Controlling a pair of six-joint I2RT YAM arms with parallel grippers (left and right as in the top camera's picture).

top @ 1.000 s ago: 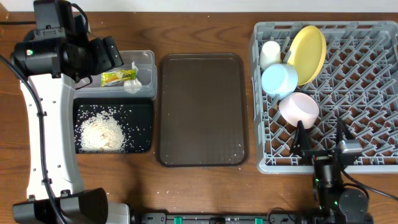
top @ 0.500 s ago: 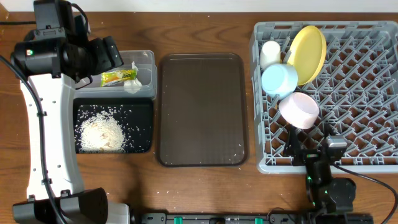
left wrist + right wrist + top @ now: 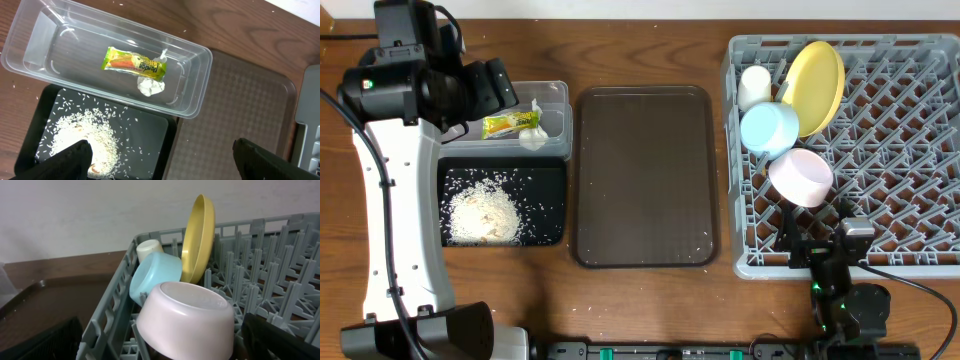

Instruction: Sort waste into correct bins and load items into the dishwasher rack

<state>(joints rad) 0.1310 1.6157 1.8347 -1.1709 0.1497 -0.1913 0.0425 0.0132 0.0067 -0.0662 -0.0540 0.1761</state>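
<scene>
Your left gripper (image 3: pixel 171 159) hangs wide open and empty over the clear rectangular plastic tub (image 3: pixel 30 50), where the green-and-yellow snack wrapper (image 3: pixel 134 64) lies touching the crumpled white tissue (image 3: pixel 151 86); the loose white rice scraps (image 3: pixel 85 140) sit heaped in the shallow black tray (image 3: pixel 152 150) just beside it. Your right gripper (image 3: pixel 820 243) is spread wide with nothing in it at the near edge of the large grey pegged dishwasher rack (image 3: pixel 910 150), facing the tilted white-pinkish bowl (image 3: pixel 187 317). Behind that bowl the light blue bowl (image 3: pixel 155 275), small white cup (image 3: pixel 149 249) and on-edge round yellow plate (image 3: pixel 200 237) line the rack's left side.

Clear glossy plastic tub (image 3: pixel 60 55), matt grey plastic rack (image 3: pixel 900 130), wood-grain table (image 3: pixel 650 40).
</scene>
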